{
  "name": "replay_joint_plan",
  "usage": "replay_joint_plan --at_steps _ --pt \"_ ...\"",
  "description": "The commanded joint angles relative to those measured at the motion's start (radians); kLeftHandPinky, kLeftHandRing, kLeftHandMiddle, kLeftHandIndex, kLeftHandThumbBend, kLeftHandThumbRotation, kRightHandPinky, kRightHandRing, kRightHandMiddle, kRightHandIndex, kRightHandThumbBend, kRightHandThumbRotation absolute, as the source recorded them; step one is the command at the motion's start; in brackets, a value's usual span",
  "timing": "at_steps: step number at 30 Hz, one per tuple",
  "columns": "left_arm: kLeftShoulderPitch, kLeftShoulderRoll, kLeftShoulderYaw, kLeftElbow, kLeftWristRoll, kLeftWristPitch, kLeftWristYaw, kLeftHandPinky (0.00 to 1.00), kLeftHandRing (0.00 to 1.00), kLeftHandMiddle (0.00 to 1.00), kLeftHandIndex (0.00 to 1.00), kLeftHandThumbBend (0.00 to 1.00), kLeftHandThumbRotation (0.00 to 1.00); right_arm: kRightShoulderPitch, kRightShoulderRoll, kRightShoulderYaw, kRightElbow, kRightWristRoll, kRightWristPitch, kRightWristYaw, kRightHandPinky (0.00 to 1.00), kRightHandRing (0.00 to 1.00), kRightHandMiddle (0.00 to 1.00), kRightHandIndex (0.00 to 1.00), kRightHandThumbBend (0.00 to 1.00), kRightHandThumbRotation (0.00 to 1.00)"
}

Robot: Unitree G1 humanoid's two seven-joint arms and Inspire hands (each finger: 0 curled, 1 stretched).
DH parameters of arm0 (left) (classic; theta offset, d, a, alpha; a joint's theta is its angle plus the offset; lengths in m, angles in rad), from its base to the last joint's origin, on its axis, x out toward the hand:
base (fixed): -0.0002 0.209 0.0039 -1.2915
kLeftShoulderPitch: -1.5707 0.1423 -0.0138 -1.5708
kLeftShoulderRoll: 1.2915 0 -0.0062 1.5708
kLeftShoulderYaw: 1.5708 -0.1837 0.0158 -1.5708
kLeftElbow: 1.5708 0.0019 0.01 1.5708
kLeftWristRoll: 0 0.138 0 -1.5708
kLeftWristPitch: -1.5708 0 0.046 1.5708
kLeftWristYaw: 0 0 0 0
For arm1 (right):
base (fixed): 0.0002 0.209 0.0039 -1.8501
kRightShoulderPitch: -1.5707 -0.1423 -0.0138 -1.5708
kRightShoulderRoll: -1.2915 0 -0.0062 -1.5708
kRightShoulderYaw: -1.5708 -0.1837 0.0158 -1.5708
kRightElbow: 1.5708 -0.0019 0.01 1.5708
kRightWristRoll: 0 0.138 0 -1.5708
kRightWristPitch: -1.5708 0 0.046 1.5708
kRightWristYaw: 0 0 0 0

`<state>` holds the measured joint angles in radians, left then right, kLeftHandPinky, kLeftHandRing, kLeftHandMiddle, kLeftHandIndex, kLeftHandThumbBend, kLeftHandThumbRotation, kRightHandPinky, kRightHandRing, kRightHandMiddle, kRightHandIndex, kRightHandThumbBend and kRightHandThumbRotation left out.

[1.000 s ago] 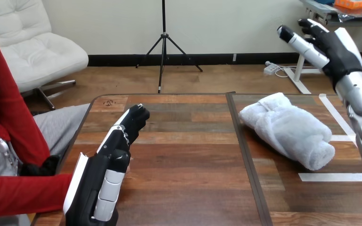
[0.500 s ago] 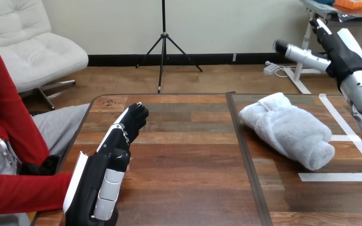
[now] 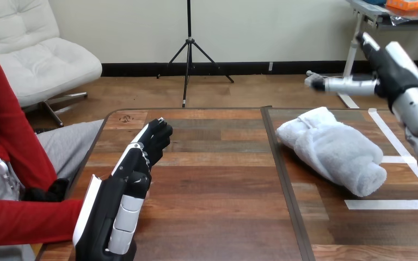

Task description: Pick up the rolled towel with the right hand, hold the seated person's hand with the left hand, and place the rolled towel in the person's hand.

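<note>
Down below the raised right robot hand (image 3: 393,70) lies the rolled towel (image 3: 332,149).

No text, number, label or sign can be read. The one candidate is a small dark mark (image 3: 123,117) on the wooden table (image 3: 207,179), near its far corner at about 11 o'clock; it is too small to tell whether it is writing or a blemish in the wood.
</note>
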<state>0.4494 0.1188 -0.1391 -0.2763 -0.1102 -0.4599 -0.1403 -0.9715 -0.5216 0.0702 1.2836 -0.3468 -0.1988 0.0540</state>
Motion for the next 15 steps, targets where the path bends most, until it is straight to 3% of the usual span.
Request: replay_joint_plan --at_steps 1,9,15 --pt "-0.055 -0.023 0.013 -0.008 -0.011 -0.023 -0.002 0.94 0.92 0.9 0.9 0.83 1.0 -0.021 -0.02 0.014 0.018 -0.012 0.019 -0.029 0.9 1.0 1.0 1.0 1.0 0.3" --pt "-0.055 -0.023 0.014 -0.011 -0.006 -0.02 0.001 0.94 0.92 0.9 0.9 0.84 1.0 -0.013 -0.02 0.05 0.026 -0.046 0.048 -0.013 0.9 1.0 1.0 1.0 1.0 0.36" --pt "-0.052 -0.024 0.013 -0.014 -0.004 -0.017 0.002 0.94 0.92 0.9 0.9 0.85 1.0 0.0 -0.014 0.048 0.031 -0.04 0.065 0.003 0.92 1.0 1.0 1.0 1.0 0.38"
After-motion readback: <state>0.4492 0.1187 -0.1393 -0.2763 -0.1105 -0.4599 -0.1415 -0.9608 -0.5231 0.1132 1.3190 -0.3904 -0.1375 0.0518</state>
